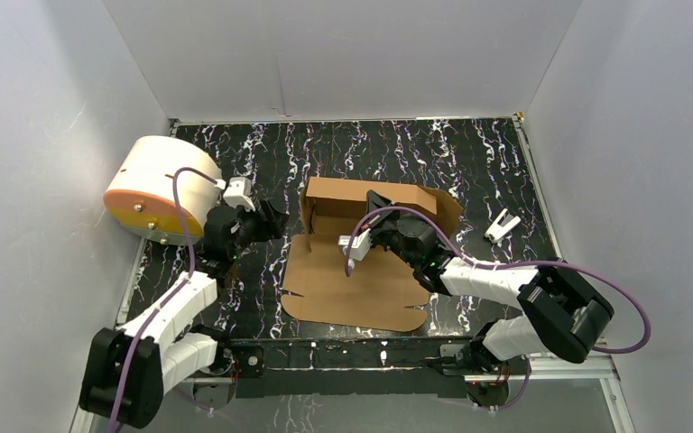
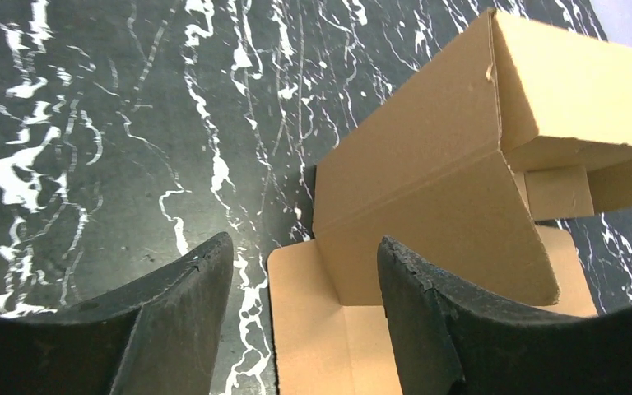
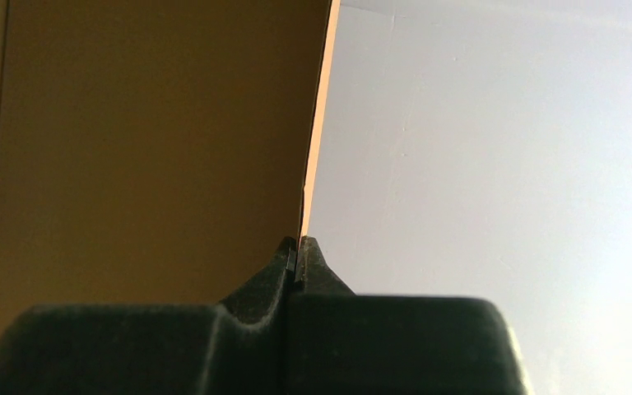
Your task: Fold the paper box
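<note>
Right wrist view only: right fingers (image 3: 276, 284) pinch paper box (image 3: 148, 148) panel edge. Left fingers (image 2: 181, 296) wide, empty, box's 9 o'clock.

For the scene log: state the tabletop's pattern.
Table: black with white marble veins, clearest in left wrist view.

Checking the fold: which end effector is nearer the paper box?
Right. The right end effector is shut on a raised wall of the paper box; the left end effector hangs open beside its corner.

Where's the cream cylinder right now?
Top view: the cream cylinder sits at the table edge by the left wall, beside the left hand, with the paper box farther right.
</note>
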You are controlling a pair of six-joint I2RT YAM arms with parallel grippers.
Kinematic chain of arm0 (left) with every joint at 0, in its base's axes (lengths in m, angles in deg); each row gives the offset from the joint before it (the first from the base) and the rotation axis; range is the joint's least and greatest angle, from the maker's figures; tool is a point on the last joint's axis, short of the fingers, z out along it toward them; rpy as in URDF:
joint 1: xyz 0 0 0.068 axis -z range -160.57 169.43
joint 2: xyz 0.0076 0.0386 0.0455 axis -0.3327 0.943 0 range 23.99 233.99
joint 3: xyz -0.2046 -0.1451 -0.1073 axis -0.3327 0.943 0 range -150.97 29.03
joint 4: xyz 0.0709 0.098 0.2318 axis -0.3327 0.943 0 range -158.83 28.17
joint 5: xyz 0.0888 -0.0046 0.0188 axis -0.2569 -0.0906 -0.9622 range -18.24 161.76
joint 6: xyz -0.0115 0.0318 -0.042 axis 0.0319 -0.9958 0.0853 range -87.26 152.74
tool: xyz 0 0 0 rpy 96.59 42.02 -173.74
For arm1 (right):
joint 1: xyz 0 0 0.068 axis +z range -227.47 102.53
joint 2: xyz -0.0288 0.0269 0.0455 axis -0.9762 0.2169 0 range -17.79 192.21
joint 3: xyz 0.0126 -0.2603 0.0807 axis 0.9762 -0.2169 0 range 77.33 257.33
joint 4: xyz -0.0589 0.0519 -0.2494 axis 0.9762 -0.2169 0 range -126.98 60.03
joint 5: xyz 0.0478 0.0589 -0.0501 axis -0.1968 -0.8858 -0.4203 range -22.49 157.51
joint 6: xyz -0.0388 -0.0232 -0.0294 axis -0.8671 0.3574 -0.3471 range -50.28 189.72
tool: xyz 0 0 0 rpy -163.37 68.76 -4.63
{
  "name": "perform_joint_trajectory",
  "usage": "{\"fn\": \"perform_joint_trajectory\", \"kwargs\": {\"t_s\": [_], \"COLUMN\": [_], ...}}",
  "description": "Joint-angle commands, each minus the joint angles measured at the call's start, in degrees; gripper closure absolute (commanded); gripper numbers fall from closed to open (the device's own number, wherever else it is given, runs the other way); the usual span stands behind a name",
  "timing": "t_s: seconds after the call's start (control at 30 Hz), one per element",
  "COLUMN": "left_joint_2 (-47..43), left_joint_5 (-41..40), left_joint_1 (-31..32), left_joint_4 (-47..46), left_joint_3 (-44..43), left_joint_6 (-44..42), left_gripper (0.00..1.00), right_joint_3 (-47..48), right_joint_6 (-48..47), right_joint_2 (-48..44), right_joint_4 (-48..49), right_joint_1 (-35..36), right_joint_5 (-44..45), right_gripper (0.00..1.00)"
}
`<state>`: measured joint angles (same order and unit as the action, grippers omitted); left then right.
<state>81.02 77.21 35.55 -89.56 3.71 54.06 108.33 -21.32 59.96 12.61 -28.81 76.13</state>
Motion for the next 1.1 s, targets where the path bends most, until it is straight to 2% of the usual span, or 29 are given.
{"fn": "perform_joint_trajectory", "kwargs": {"t_s": [0.0, 0.13, 0.63, 1.07], "left_joint_2": [3.6, 7.6, 20.5, 24.5], "left_joint_5": [6.5, 11.0, 18.6, 19.9], "left_joint_1": [-0.4, -0.4, -0.3, 0.8], "left_joint_4": [-9.7, -11.8, -24.5, -31.2], "left_joint_3": [0.8, 0.1, -1.0, -2.1], "left_joint_6": [-0.7, -2.9, -6.1, -7.2], "left_gripper": [0.37, 0.36, 0.34, 0.34], "right_joint_3": [1.4, 1.2, 3.5, 5.9], "right_joint_6": [0.7, 0.8, 3.5, 7.0], "right_joint_2": [-0.5, 0.1, 0.5, 0.8], "right_joint_4": [-3.7, -3.2, -8.8, -13.2], "right_joint_1": [0.6, 0.6, 1.3, 2.0], "right_joint_5": [-2.4, -2.2, -3.4, -3.9], "right_gripper": [1.00, 1.00, 1.00, 1.00]}}
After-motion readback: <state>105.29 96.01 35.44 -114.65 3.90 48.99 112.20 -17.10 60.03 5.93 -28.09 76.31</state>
